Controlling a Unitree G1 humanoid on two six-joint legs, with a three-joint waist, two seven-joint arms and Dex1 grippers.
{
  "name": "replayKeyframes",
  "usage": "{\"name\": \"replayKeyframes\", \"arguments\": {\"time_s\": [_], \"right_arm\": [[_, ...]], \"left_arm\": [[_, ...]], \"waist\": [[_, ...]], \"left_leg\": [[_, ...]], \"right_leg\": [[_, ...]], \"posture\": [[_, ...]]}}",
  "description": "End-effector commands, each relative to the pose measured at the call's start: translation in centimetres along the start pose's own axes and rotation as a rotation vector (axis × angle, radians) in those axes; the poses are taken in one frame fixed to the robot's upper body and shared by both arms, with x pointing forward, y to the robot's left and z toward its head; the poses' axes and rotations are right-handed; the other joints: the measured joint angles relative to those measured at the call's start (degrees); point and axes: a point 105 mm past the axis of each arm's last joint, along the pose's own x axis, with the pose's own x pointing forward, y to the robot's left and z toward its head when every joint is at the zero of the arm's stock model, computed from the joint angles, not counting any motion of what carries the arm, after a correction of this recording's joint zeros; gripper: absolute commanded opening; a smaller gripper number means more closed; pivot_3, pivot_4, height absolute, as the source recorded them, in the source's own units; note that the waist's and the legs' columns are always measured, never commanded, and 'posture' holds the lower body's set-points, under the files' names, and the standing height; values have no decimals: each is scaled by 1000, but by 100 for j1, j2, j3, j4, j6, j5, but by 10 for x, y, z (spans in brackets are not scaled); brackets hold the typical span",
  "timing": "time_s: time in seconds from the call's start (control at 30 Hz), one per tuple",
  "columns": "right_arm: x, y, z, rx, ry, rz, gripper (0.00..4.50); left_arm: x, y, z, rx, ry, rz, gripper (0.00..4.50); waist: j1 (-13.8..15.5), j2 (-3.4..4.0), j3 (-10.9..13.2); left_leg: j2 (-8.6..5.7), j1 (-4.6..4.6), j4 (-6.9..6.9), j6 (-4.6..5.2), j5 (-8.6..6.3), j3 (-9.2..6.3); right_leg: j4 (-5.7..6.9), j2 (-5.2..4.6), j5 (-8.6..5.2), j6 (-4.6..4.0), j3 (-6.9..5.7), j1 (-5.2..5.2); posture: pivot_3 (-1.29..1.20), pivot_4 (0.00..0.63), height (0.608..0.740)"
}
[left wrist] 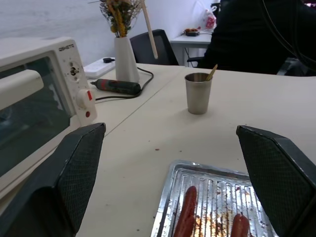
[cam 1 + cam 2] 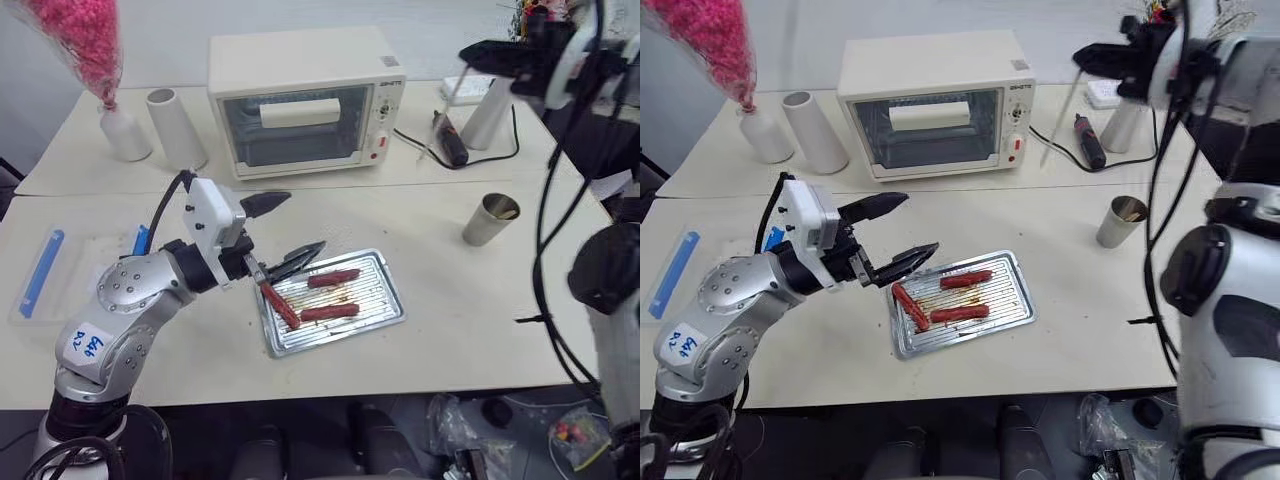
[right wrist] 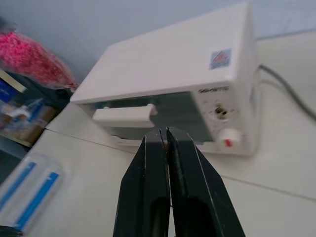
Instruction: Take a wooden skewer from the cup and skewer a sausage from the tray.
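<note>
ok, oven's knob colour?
White, above a red button, on the oven; clearest in the left wrist view.

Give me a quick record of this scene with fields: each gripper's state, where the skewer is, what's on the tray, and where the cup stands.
left gripper: open, held above the far-left corner of the tray, holding nothing
right gripper: shut on the wooden skewer, raised high at the right
wooden skewer: thin pale stick hanging down from the right gripper, to the right of the toaster oven
tray: silver, ribbed, grease-stained, on the table
sausages: three on the tray, none skewered
cup: standing right of the tray, apart from it
toaster oven: behind the tray, door closed
</note>
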Motion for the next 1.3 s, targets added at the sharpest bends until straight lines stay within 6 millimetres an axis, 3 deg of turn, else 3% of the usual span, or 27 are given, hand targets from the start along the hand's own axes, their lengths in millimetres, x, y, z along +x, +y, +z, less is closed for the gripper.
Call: {"name": "replayKeyframes", "arguments": {"time_s": [0.03,0.17,0.3,0.9,1.0,1.13,1.23,1.3], "right_arm": [[10,11,-18,171,7,81,93],[30,17,-42,299,-6,163,93],[39,22,-51,407,-41,189,93],[41,38,-72,540,-74,199,93],[41,39,-73,552,-79,191,62],[42,42,-75,578,-80,182,62],[40,44,-77,596,-76,175,62],[39,45,-78,610,-71,171,62]], "left_arm": [[4,10,8,90,-33,89,4500],[8,15,7,85,-65,161,4500],[12,10,-2,70,-65,165,4500],[26,26,1,75,-153,262,4500],[28,23,4,64,-172,246,3953],[32,16,1,67,-151,204,2858],[33,15,2,60,-161,199,2858],[33,16,4,59,-175,200,2506]], "waist": [[6,1,-1],[21,0,-3],[20,0,-3],[-41,0,-3],[-42,0,-3],[-51,0,-3],[-62,0,-3],[-58,0,-3]], "left_leg": [[0,-1,0,0,0,-2],[-1,-4,1,1,5,-6],[-2,-15,1,-8,12,-7],[0,-17,-1,3,17,-28],[3,-19,-2,4,16,-29],[4,-20,-4,4,17,-32],[5,-20,-5,5,17,-32],[6,-20,-5,5,17,-33]], "right_leg": [[1,0,0,0,-1,0],[4,-3,1,1,-7,1],[4,-4,1,2,-11,-5],[5,-2,2,2,-16,-3],[1,-3,2,3,-16,-3],[-1,-1,2,3,-17,-3],[-1,0,2,3,-17,-3],[-2,1,2,3,-17,-3]], "posture": [[0,150,740],[0,150,740],[0,150,740],[0,150,740],[0,150,740],[0,150,740],[0,150,740],[0,150,740]]}}
